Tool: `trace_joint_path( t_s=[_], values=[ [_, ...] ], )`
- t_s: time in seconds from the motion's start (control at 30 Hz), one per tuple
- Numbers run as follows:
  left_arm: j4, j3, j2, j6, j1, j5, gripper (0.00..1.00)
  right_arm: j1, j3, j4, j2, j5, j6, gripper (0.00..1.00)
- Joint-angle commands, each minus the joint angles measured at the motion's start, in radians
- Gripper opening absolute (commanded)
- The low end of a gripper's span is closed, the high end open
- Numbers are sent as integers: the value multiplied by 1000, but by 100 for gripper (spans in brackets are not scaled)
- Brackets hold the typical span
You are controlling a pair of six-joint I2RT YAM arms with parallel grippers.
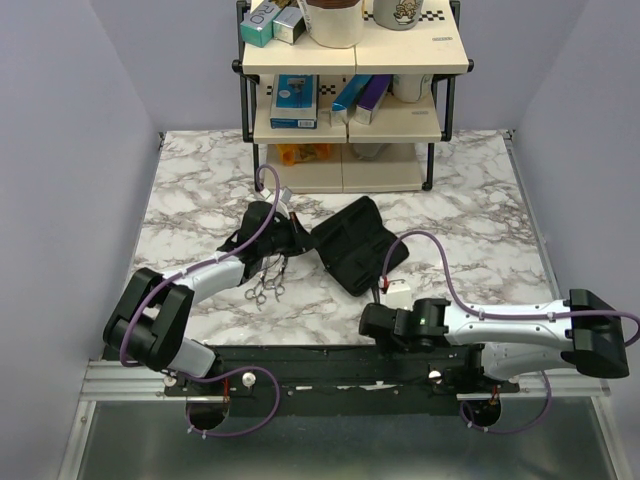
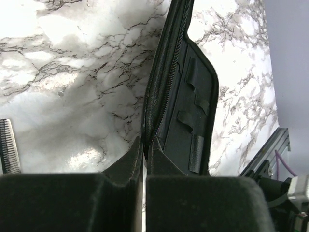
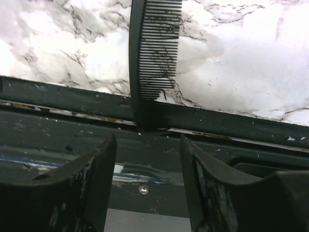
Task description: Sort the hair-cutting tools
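Operator: Where are the comb and the hands?

Technician: The comb (image 3: 154, 53) lies on the tabletop (image 3: 241, 58), its near end over the edge rail (image 3: 58, 99). The right hand (image 3: 148, 140) is wide and empty; centre it across the comb's spine before closing. The left hand (image 2: 145, 145) is narrow, pinching the pouch (image 2: 188, 111).

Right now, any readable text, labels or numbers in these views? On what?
No text reads clearly.
Teal box on the shelf top: large print, blurred.
Blue box on the middle tier: print too small.
Mug: a picture, no legible words.
Both wrist views: no text.
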Motion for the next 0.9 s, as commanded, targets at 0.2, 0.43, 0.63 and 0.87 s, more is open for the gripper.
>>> trace_joint_path(
  t_s=[0.2, 0.43, 0.63, 0.87],
  values=[
    [39, 23, 15, 4, -1, -6, 34, 9, -33, 42, 19, 81, 128, 67],
    [47, 11, 4, 10, -1, -5, 44, 7, -65, 92, 77, 76, 156, 70],
    [47, 3, 7, 14, -1, -13, 51, 9, -87, 147, 122, 59, 156, 70],
    [8, 6, -11, 20, 0, -63, 59, 7, -79, 180, 168, 62, 156, 68]
  ],
)
